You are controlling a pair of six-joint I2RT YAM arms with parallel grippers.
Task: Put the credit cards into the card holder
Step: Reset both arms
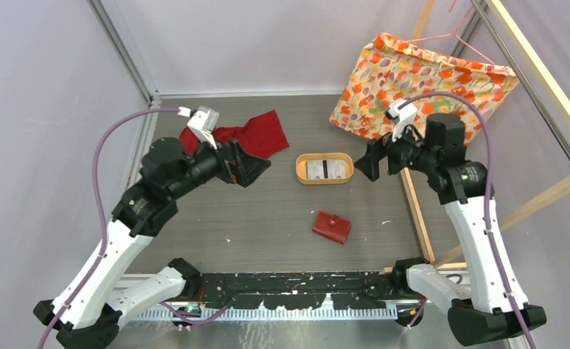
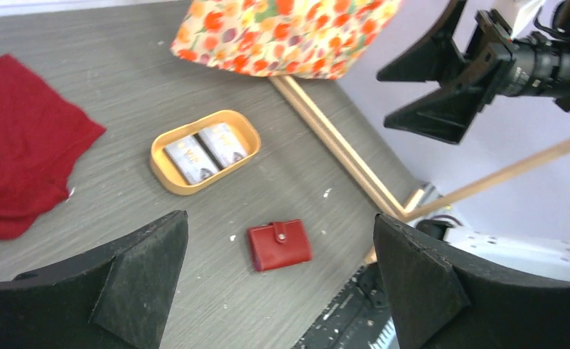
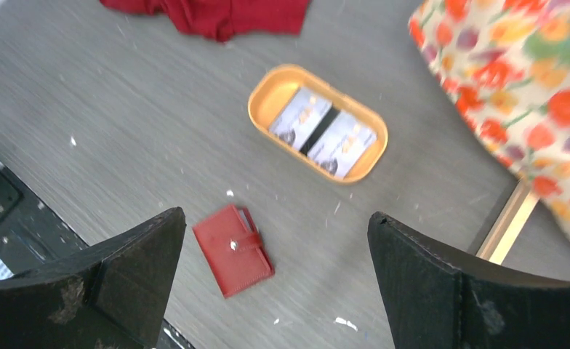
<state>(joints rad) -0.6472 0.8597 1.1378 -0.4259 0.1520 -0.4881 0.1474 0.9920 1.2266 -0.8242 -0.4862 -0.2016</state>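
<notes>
Two credit cards lie side by side in one oval tray on the desk. One red card holder, snapped shut, sits at the tray's 6 o'clock. The left tool and right tool gape wide, empty. At 10 o'clock, the left arm partly hides one red cloth. Card print is unreadable.

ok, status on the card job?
Left gripper, right gripper open, empty, raised. Credit cards in the oval tray; card holder closed, apart from it. Red cloth and floral cloth off to the sides.
</notes>
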